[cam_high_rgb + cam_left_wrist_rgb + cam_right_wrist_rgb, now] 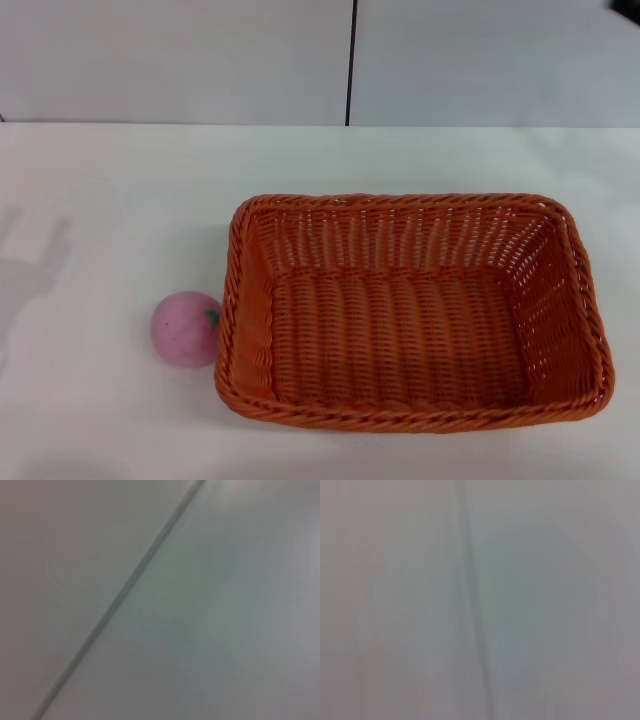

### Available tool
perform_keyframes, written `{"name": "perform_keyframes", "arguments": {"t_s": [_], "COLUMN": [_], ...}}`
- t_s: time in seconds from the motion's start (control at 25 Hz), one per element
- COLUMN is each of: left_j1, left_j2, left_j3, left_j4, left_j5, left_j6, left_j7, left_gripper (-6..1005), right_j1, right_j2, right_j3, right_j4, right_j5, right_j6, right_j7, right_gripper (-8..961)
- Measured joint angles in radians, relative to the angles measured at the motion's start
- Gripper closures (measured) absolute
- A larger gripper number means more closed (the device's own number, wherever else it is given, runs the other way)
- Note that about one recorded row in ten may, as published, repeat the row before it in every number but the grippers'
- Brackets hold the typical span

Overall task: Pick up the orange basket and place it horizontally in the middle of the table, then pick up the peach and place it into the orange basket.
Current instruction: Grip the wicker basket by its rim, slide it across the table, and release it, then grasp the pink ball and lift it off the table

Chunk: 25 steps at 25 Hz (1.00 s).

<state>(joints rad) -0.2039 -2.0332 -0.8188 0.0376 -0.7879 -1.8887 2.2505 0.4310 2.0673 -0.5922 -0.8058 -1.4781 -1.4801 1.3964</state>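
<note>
The orange basket lies with its long side across the white table, a little right of the middle, and nothing is inside it. The peach, a pale-pink ball with a small green mark, rests on the table just off the basket's left end, almost touching its rim. Only a blurred dark bit of the right gripper shows in the head view, at the top right corner. Both wrist views show only a plain grey surface with a thin dark line.
A grey wall with a dark vertical seam stands behind the table's far edge. A faint shadow falls on the table at the far left.
</note>
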Motion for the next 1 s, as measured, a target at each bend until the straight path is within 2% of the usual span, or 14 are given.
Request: {"name": "perform_keyframes", "arguments": {"t_s": [0.04,0.12,0.16,0.2,0.24,0.28,0.32,0.4,0.44,0.64,0.8,0.84,1.0], "left_j1": [-0.016,-0.027,-0.031,-0.037,-0.041,-0.041,-0.045,-0.045,-0.045,-0.039,-0.037,-0.038,-0.046], "left_j2": [0.008,0.019,0.027,0.040,0.048,0.048,0.053,0.045,0.045,0.020,0.009,0.001,-0.014], "left_j3": [0.058,0.132,0.179,0.256,0.319,0.319,0.386,0.464,0.464,0.593,0.692,0.719,0.755], "left_j4": [0.042,0.078,0.094,0.117,0.138,0.138,0.168,0.236,0.236,0.332,0.343,0.343,0.340], "left_j5": [0.000,0.000,0.000,0.000,0.000,0.000,0.000,0.000,0.000,0.000,0.000,0.000,0.000], "left_j6": [-0.002,-0.003,-0.003,-0.004,-0.004,-0.004,-0.004,-0.002,-0.002,0.031,0.114,0.156,0.204], "left_j7": [-0.018,-0.026,-0.029,-0.037,-0.046,-0.046,-0.054,-0.047,-0.047,-0.032,-0.031,-0.031,-0.025], "left_gripper": [198,198,198,198,199,199,199,199,199,199,200,200,200], "right_j1": [0.000,-0.064,-0.091,-0.136,-0.152,-0.152,-0.168,-0.194,-0.194,-0.211,-0.204,-0.201,-0.194], "right_j2": [0.000,0.005,0.004,0.003,0.003,0.003,0.003,0.003,0.003,0.004,0.004,0.004,0.004], "right_j3": [0.000,0.004,0.010,0.035,0.050,0.050,0.069,0.118,0.118,0.184,0.230,0.232,0.234], "right_j4": [0.000,0.091,0.152,0.272,0.319,0.319,0.368,0.466,0.466,0.524,0.568,0.571,0.579], "right_j5": [0.000,0.164,0.253,0.400,0.460,0.460,0.520,0.612,0.612,0.628,0.631,0.631,0.632], "right_j6": [0.000,-0.040,-0.071,-0.126,-0.146,-0.146,-0.168,-0.208,-0.208,-0.224,-0.244,-0.247,-0.247], "right_j7": [0.000,-0.118,-0.183,-0.291,-0.328,-0.328,-0.361,-0.412,-0.412,-0.419,-0.416,-0.415,-0.405], "right_gripper": [573,573,573,573,573,573,573,573,573,573,573,573,573]}}
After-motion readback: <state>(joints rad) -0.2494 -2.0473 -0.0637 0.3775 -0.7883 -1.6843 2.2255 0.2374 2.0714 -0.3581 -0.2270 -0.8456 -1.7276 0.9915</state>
